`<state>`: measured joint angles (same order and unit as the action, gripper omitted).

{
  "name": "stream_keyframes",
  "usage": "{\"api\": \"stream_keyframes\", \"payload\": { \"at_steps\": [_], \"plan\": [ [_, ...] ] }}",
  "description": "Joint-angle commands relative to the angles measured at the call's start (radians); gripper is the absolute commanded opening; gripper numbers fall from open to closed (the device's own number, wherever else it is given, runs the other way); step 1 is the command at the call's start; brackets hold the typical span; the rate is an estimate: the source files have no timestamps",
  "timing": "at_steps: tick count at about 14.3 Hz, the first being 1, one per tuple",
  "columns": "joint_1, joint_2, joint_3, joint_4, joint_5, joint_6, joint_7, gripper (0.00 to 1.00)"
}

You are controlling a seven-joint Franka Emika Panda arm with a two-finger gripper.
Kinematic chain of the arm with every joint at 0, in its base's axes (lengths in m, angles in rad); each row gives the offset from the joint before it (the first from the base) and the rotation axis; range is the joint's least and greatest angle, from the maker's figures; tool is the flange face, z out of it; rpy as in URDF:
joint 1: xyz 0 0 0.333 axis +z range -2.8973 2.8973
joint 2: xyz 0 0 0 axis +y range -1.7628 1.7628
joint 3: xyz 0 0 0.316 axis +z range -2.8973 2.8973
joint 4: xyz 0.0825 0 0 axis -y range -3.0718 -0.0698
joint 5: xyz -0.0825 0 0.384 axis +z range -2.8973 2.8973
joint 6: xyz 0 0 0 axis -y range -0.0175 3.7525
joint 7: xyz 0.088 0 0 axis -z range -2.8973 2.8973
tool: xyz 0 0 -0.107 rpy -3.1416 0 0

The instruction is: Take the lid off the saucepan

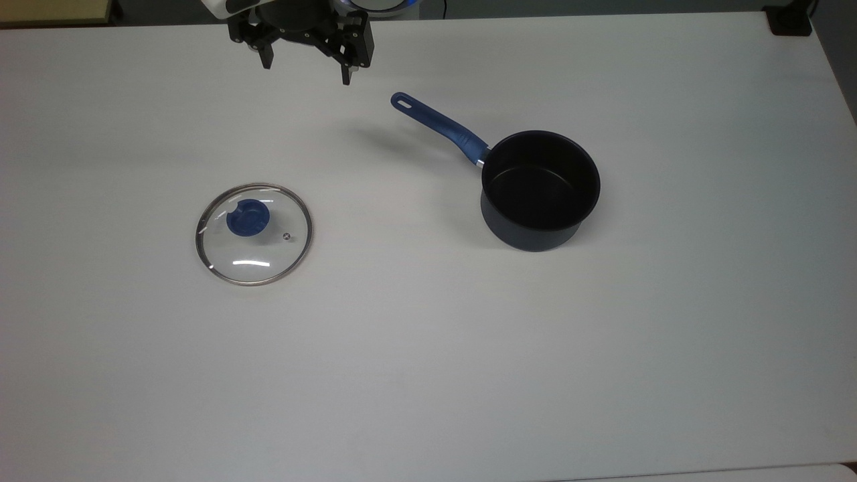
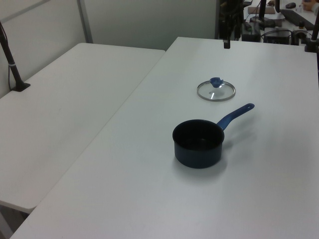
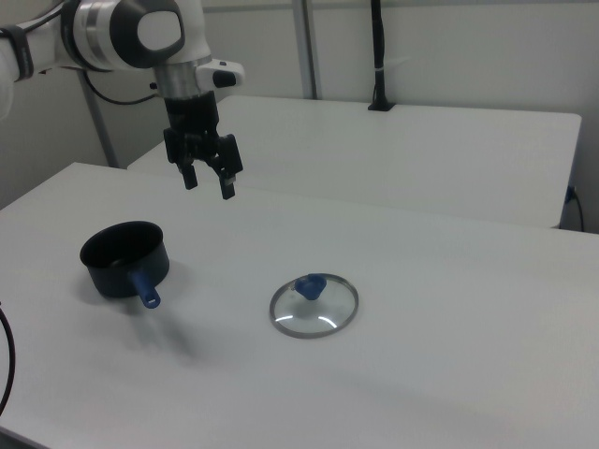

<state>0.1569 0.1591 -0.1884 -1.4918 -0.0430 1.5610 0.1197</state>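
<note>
The lid (image 1: 254, 233) lies flat on the bench (image 1: 428, 375), knob up, well apart from the saucepan (image 1: 539, 189), which stands open and empty. The hand (image 1: 305, 72), fingers spread and holding nothing, hangs high above the bench beyond the saucepan's handle tip. The task looks complete.

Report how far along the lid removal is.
Done: the lid lies flat on the white table, knob up, well apart from the saucepan, which stands open with its black inside bare. In hand: nothing; the claw is open and empty, raised above the table near the top view's upper edge, clear of both. Left: nothing of the removal itself that these views show.
</note>
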Motion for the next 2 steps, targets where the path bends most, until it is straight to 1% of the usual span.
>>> {"api": "stream_keyframes", "payload": {
  "at_steps": [1,2],
  "plan": [
    [0.001,-0.015,-0.011,-0.022,0.009,-0.006,-0.049,1.0],
    [0.0,-0.015,-0.014,-0.021,0.009,-0.007,-0.055,1.0]
  ]
}}
